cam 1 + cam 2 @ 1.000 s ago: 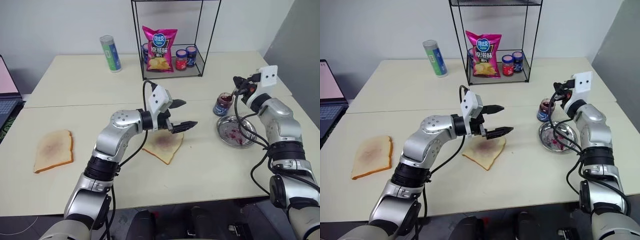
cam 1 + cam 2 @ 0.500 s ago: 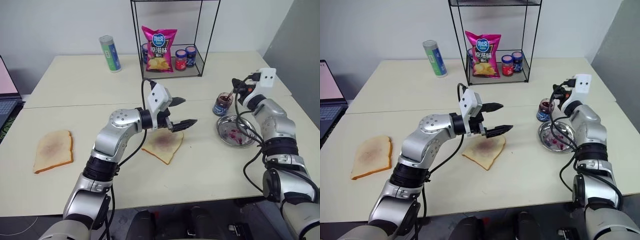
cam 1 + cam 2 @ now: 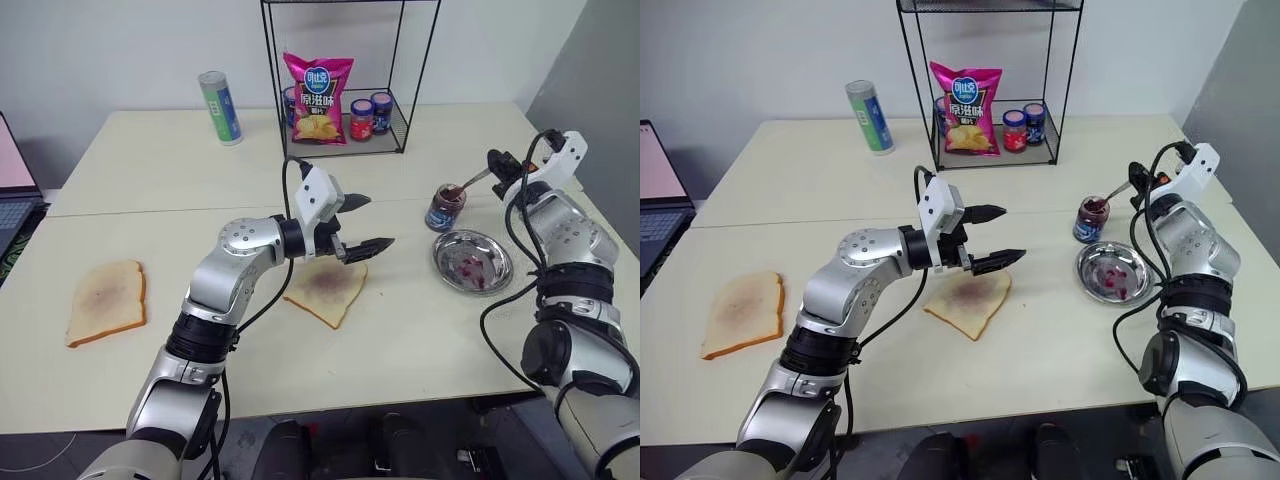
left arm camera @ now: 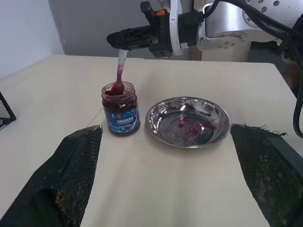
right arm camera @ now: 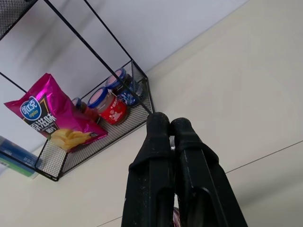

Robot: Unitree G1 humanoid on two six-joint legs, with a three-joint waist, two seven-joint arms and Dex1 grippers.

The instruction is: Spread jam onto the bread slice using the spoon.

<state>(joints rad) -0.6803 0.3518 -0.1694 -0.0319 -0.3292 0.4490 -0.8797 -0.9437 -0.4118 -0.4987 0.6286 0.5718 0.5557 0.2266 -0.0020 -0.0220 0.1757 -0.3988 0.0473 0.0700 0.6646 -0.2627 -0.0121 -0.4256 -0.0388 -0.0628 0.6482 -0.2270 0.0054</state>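
pale cream counter (image 3: 420, 340) made of separate tops pushed together, with a seam running across it. behind it a plain white wall (image 3: 120, 50); a grey panel (image 3: 600, 70) stands at the right. a black wire rack (image 3: 345, 75) stands at the back of the counter near the wall. a laptop (image 3: 12, 190) with a pink screen sits past the counter's left edge. light is even and soft, shadows faint. dark floor (image 3: 40, 465) shows below the front edge
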